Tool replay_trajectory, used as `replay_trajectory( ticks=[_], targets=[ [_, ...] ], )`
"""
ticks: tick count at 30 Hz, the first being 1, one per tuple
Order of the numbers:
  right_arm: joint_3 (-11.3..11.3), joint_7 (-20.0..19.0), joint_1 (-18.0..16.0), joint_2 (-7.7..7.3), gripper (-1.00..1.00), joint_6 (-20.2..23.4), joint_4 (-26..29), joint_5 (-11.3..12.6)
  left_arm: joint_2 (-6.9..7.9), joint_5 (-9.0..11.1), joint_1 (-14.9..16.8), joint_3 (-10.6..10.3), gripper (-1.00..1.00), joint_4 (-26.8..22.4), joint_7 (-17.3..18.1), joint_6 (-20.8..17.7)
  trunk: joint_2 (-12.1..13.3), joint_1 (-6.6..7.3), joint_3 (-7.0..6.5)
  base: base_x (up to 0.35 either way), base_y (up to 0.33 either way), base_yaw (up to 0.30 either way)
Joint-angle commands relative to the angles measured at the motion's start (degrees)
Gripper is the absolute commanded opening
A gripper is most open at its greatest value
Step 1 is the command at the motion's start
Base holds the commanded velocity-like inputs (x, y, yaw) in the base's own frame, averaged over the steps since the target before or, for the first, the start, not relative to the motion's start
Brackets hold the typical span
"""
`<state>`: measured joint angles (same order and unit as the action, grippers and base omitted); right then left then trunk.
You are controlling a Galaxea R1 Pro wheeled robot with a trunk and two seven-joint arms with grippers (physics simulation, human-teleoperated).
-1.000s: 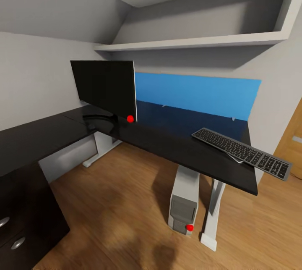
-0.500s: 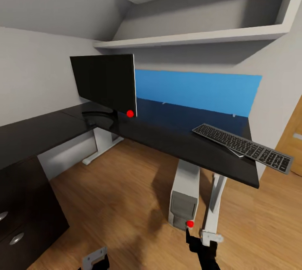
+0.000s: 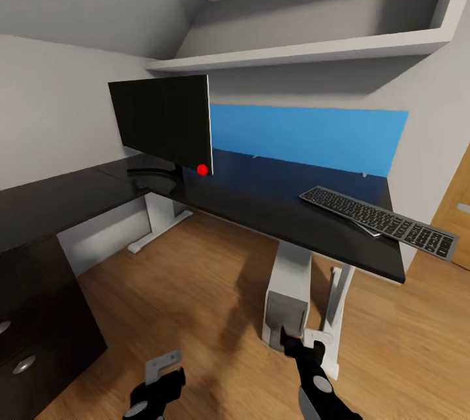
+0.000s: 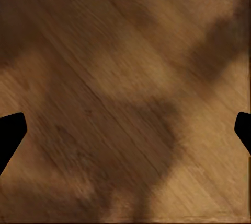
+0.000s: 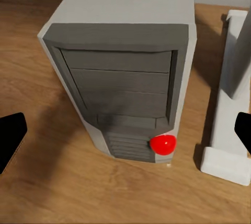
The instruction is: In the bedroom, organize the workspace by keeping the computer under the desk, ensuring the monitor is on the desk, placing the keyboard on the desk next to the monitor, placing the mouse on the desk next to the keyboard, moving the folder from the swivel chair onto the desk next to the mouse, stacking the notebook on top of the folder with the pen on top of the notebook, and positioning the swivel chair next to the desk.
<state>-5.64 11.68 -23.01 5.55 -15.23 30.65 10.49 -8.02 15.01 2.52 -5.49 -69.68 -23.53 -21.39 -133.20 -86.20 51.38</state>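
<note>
- Keyboard [image 3: 377, 221] lies on the surface [image 3: 261, 201] at its right end, long axis running diagonally from mid-surface out toward the right edge; its far end overhangs that edge.
- One end of the keyboard seems propped on something thin beneath it; cannot tell what.
- Monitor [image 3: 163, 123] stands upright near the inner corner of the surface, well apart from the keyboard. Bare black top lies between them.
- Computer [image 5: 128, 62] sits on the floor under the surface, just beside a white leg [image 5: 232, 104].
- Right gripper [image 3: 301, 343] is low, in front of the computer, pointing at its front panel; fingers spread wide, nothing between them.
- Left gripper [image 3: 158, 377] is low over bare wood floor [image 4: 120, 93]; fingers spread, empty.
- Key relation: the keyboard is up and to the right of both grippers, on the right arm's side. Right arm is nearer by judgement.
- Judgement: the next move needs the right arm raised from floor level to surface height, then the keyboard slid along its own long axis toward the monitor.
- Risk: the overhanging end could tip off if pushed from the wrong side.
</note>
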Motion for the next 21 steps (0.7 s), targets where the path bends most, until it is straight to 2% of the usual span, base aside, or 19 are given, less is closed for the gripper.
replay_trajectory(
  ticks=[1,6,10,14,16,21],
  targets=[
    [-0.45,0.56,-0.16,0.02,1.00,-0.25,0.03,0.63,-0.04,0.52,0.03,-0.12,1.00,-0.58,-0.42,-1.35,-0.02,0.01,0.06,0.000,0.000,0.000],
    [-0.42,0.66,-0.33,0.09,1.00,-0.33,-0.69,0.60,0.24,0.54,0.03,-0.12,1.00,-0.94,-0.31,-2.90,-0.02,0.01,0.06,0.000,0.000,0.000],
    [-0.43,0.52,-0.36,0.08,1.00,-0.52,-2.04,0.43,0.85,0.45,0.03,0.03,1.00,1.89,-0.32,-2.57,-0.02,0.01,0.06,0.002,0.000,0.000],
    [-0.67,0.33,-0.36,0.01,1.00,-0.37,-6.56,0.32,0.95,0.43,0.03,-0.19,1.00,3.28,-0.31,3.48,-0.02,0.01,0.06,0.079,0.000,0.000],
    [-0.73,0.31,-0.36,0.01,1.00,-0.57,-7.61,0.23,0.97,0.44,0.03,-0.21,1.00,3.52,-0.26,5.21,-0.02,0.01,0.06,0.099,0.000,0.000],
    [-0.93,0.28,-0.36,0.11,1.00,-2.12,-8.85,-0.13,0.97,0.45,0.03,-0.24,1.00,3.85,-0.14,6.93,-0.02,0.01,0.06,0.176,0.000,0.000]
  ],
)
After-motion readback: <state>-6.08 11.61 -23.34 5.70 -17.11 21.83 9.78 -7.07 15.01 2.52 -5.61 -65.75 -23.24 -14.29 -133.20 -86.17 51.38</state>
